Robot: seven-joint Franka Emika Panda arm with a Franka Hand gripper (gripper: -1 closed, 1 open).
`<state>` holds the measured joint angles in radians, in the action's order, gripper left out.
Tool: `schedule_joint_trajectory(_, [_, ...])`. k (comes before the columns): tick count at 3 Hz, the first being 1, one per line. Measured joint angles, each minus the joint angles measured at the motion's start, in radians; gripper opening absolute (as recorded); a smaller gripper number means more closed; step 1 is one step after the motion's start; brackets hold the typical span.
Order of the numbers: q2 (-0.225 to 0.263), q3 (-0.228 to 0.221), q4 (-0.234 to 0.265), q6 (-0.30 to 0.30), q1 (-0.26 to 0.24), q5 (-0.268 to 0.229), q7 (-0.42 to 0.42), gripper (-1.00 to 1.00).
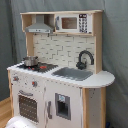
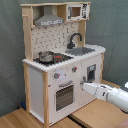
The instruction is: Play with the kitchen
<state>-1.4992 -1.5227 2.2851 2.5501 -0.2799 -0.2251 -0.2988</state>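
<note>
We reach toward the front of the tall white toy kitchen with light wood frame (image 2: pixel 60 65).

Our white arm's gripper (image 2: pixel 84 86) is near its lower doors; we cannot tell if the fingers are closed. Next we probably must catch a door handle. The small metal pot (image 1: pixel 30 60) on the black stovetop is not in the way.

No text, label or number can be read anywhere.
</note>
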Motion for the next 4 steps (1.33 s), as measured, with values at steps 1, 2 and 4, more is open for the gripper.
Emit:
schedule_joint_trajectory(1, [-0.002,-0.01,-0.018,-0.014,-0.031,-0.027,0.102,1.0])
schedule_joint_trajectory(2, [-0.002,-0.015,-0.042,0.005,-0.088,-0.045,0.191,1.0])
schedule_joint_trajectory(4, [-0.002,-0.031,-0.085,0.088,-0.206,-0.047,0.327,1.0])
